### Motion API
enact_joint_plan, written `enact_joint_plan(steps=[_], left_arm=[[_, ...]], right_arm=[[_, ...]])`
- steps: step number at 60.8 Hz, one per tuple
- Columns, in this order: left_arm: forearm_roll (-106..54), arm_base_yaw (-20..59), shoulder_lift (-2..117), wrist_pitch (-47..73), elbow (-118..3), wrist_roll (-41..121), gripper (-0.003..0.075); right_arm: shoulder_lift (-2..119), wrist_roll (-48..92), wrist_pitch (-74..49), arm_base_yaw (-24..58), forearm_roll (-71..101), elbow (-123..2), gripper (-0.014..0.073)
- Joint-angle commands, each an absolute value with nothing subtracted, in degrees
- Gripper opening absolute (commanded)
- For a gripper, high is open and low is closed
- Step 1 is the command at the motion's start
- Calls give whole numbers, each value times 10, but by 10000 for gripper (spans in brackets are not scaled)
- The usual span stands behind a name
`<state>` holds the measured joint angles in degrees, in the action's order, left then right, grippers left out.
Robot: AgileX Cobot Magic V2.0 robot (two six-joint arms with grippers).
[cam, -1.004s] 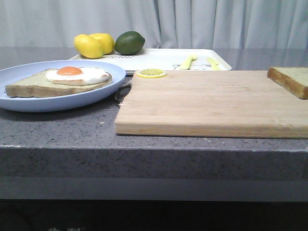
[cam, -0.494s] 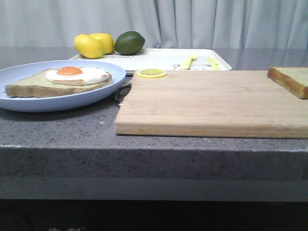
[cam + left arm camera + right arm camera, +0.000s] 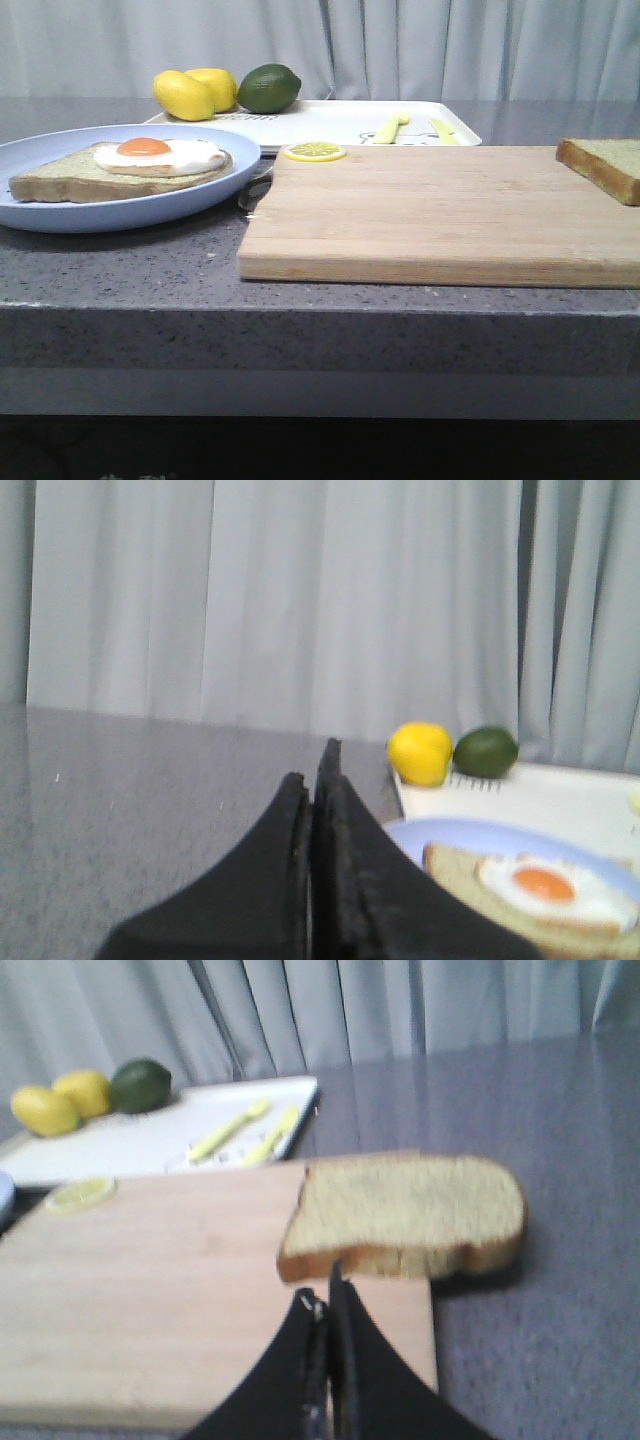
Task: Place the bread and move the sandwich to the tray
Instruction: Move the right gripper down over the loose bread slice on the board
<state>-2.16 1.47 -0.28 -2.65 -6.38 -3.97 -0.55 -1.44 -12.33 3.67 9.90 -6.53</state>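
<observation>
The plain bread (image 3: 606, 165) (image 3: 405, 1215) lies on the right end of the wooden cutting board (image 3: 440, 210), overhanging its edge. The sandwich slice with a fried egg (image 3: 125, 167) (image 3: 530, 895) rests on the light blue plate (image 3: 60, 210) at the left. The white tray (image 3: 330, 122) (image 3: 150, 1140) stands behind the board. Neither gripper shows in the front view. My left gripper (image 3: 318, 770) is shut and empty, to the left of the plate. My right gripper (image 3: 326, 1290) is shut and empty, just short of the bread's near crust.
Two lemons (image 3: 195, 93) and a lime (image 3: 269, 88) sit at the tray's back left corner. Yellow cutlery (image 3: 412, 127) lies on the tray. A lemon slice (image 3: 315, 152) rests on the board's far left corner. Curtains hang behind the grey counter (image 3: 300, 300).
</observation>
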Motion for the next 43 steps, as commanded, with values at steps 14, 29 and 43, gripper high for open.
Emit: enact_joint_plan(steps=[14,29,43], left_arm=[[-31,13,160,129,-292,-30,-20],[-31,13,279,127,-322,-14,-20],[-31,13,279,125,-322,-13,169]], right_arm=[[160,-14,-208,35,113,-301,-64],[293,-14,-220,35,117,-369,-57],[298,-14,-222,35,117,-369,333]])
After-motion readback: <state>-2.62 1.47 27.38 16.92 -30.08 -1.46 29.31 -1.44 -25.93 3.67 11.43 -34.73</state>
